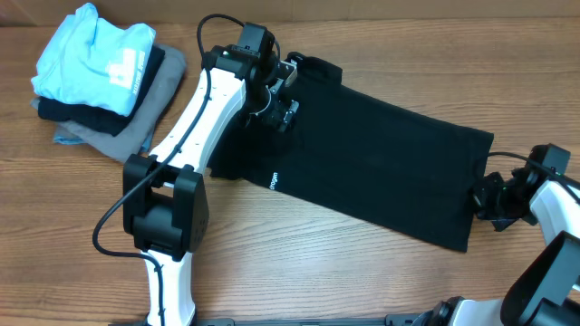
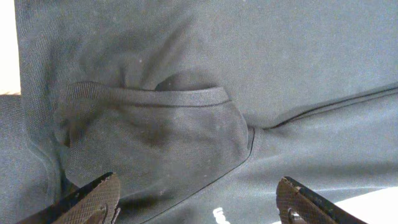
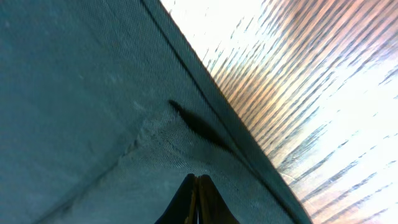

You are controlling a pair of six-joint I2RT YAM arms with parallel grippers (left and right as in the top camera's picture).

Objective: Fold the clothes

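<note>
The clothes point(image 1: 381, 172), a black polo shirt, lie flat across the middle of the table, with a small white mark point(image 1: 275, 178) at the near edge. My left gripper point(image 1: 288, 100) hovers over the shirt's collar end. In the left wrist view it point(image 2: 196, 202) is open, its fingers wide apart above a folded sleeve point(image 2: 155, 130) with a ribbed cuff. My right gripper point(image 1: 485, 197) sits at the shirt's right hem edge. In the right wrist view it point(image 3: 197, 180) is shut, its fingertips pinched together on the dark fabric point(image 3: 93, 93), and a crease lies beyond the tips.
A stack of folded garments stands at the back left: a light blue shirt point(image 1: 95, 54) on top, a dark one under it, then a grey one, and a blue one at the bottom. Bare wooden table point(image 1: 362, 272) shows in front of the shirt.
</note>
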